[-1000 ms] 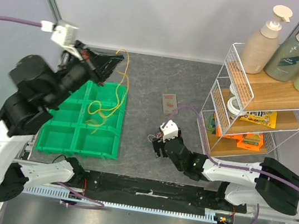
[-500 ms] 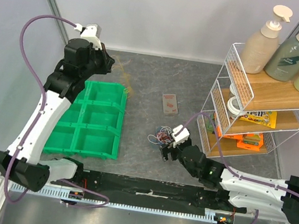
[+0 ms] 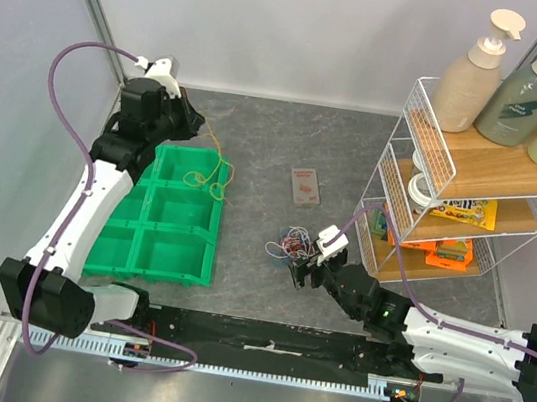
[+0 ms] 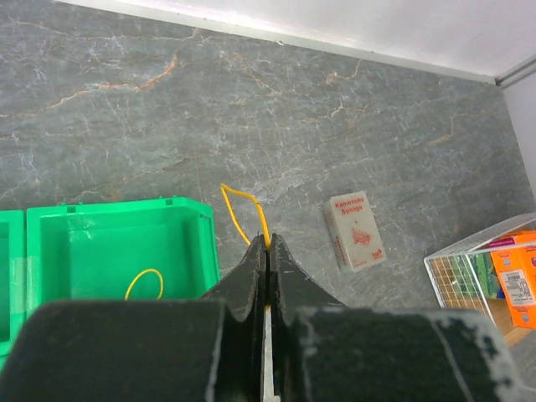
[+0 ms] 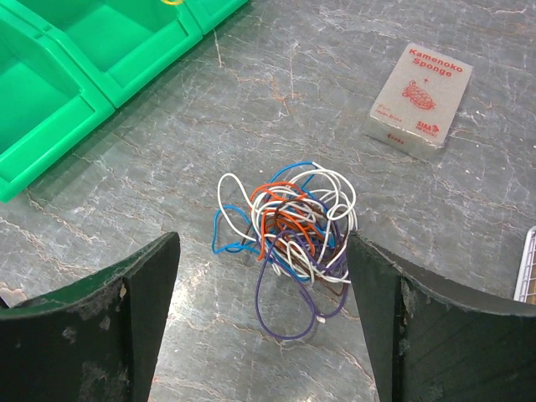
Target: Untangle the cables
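Our left gripper [image 4: 268, 244] is pinching a thin yellow wire [image 4: 239, 205]. Our wide-spread right gripper [image 5: 261, 244] is probably needing one strand from the coloured tangle [image 5: 289, 226] ahead.

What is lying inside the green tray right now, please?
A yellow cable, pinched in the shut left gripper, loops into the far right compartment of the green tray. The other compartments in view show nothing; the left arm covers part of the far left ones.
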`<state>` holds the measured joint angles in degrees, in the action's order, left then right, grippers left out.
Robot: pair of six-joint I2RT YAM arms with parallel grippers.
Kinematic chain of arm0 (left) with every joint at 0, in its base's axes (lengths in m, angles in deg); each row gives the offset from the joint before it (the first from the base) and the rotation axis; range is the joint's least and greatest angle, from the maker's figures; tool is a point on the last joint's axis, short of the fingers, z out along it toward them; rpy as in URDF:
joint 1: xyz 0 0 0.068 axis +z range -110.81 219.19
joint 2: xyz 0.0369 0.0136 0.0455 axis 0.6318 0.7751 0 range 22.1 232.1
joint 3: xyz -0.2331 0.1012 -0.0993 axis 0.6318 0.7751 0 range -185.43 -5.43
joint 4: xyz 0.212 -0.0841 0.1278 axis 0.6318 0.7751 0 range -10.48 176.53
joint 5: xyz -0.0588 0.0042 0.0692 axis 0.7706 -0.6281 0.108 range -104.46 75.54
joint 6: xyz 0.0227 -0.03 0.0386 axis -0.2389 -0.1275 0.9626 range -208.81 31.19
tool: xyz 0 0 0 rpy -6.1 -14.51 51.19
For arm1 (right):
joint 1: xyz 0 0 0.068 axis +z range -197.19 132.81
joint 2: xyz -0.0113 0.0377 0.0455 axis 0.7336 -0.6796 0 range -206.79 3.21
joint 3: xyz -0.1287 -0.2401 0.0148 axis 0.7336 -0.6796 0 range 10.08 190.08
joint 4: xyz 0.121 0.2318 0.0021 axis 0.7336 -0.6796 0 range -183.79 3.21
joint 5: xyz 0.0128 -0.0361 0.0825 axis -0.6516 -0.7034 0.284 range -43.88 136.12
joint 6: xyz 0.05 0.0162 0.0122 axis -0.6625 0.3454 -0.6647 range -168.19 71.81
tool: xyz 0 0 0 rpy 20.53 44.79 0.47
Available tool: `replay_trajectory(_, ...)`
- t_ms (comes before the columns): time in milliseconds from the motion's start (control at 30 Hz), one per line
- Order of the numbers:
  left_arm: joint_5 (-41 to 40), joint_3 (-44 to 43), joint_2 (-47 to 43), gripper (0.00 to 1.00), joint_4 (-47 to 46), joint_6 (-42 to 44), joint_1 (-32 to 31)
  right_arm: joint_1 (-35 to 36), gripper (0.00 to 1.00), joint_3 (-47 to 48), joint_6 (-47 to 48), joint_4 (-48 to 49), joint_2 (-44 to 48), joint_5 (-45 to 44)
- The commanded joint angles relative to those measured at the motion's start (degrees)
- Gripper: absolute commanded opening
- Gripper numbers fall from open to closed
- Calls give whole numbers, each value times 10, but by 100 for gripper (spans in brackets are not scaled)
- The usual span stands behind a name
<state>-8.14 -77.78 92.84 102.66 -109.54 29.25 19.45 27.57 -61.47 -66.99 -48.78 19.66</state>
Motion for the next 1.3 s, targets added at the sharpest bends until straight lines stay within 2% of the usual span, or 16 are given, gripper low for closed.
replay_trajectory(0, 10, -3, 22, 2, -51, -5, 20, -1, 88, -3, 1, 25, 2, 5)
replay_trajectory(400, 11, -74, 50, 2, -58, 8, 33, -1, 88, -4, 2, 29, -4, 6)
replay_trajectory(600, 43, -24, 59, 2, -106, 30, 46, -1, 88, -3, 1, 28, -4, 8)
replay_trajectory(733, 43, 4, 57, 2, -88, 39, 47, -2, 88, -4, 2, 26, -2, 5)
replay_trajectory(833, 5, 68, 22, 2, -99, 26, 46, -1, 88, -4, 1, 24, 0, 4)
replay_trajectory(1000, -120, 131, -9, 2, -90, -15, 47, -1, 88, -4, -1, 26, 0, 11)
replay_trajectory(1233, -113, 91, 76, 2, -25, -55, 51, -1, 88, -1, 0, 22, -7, 9)
replay_trajectory(1267, -107, 86, 85, 6, -22, -59, 53, -1, 88, -2, 0, 22, -8, 9)
